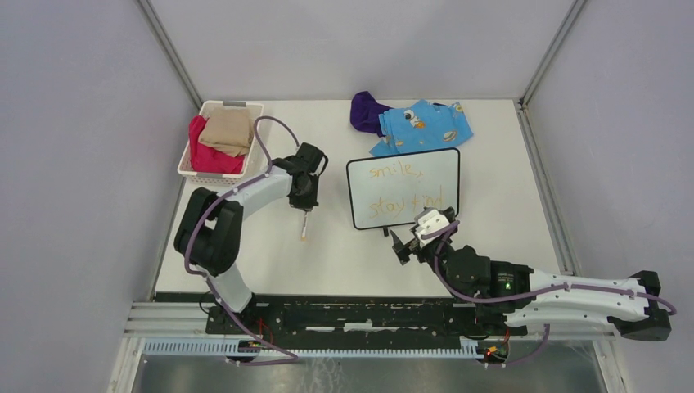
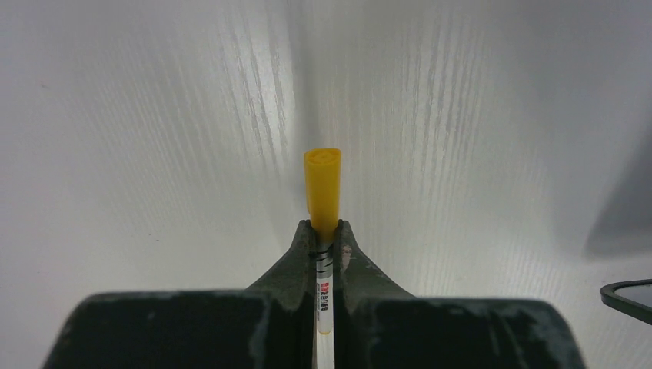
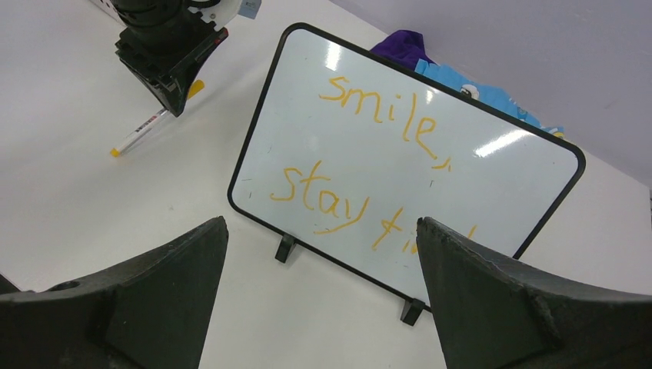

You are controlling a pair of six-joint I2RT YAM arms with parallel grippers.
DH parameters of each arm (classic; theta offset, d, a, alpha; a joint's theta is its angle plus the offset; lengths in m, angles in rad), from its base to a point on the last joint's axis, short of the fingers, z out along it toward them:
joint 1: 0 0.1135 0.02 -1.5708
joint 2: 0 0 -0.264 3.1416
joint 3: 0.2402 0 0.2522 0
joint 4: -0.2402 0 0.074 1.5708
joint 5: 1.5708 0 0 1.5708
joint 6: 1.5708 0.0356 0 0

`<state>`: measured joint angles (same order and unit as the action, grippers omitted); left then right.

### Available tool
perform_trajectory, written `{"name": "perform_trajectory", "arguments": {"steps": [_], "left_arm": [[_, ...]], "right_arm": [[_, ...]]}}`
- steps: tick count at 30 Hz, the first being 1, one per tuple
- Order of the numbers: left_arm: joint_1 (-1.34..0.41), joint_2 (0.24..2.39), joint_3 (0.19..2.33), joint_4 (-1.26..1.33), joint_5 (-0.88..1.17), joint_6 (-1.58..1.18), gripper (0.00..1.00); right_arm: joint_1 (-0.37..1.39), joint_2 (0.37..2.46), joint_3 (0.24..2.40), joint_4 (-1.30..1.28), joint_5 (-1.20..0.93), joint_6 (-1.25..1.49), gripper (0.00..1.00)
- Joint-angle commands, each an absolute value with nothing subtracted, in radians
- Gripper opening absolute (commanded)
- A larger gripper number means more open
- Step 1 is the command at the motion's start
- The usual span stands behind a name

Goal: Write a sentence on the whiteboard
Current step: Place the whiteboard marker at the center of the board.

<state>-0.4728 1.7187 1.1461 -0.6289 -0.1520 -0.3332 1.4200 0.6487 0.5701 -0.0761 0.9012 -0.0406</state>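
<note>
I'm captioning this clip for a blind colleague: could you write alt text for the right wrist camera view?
A small black-framed whiteboard stands on a white table, bearing an orange handwritten sentence: "smile," above "stay" and a partly hidden word. The open right gripper frames the foreground; at upper left, the left gripper holds a marker.

Basket (image 1: 214,177): white, slotted walls, at the far left of the table.
Pink cloth (image 1: 205,154): inside the basket, on its left and near side.
Tan cloth (image 1: 228,131): folded, lying on top of the pink cloth.
Purple cloth (image 1: 367,112): bunched, far centre.
Blue patterned cloth (image 1: 425,127): touching the right side of the purple cloth.
Table (image 1: 499,205): white.
</note>
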Motion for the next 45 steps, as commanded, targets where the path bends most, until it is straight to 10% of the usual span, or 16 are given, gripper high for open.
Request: {"name": "perform_trajectory", "arguments": {"steps": [1, 45], "left_arm": [[-0.462, 1.730, 1.129, -0.554, -0.119, -0.345, 0.02], [-0.439, 1.784, 1.046, -0.462, -0.089, -0.347, 0.32]], "right_arm": [[1.423, 0.633, 0.565, -0.035, 0.952, -0.051, 0.98], [1.423, 0.636, 0.555, -0.007, 0.976, -0.058, 0.98]]}}
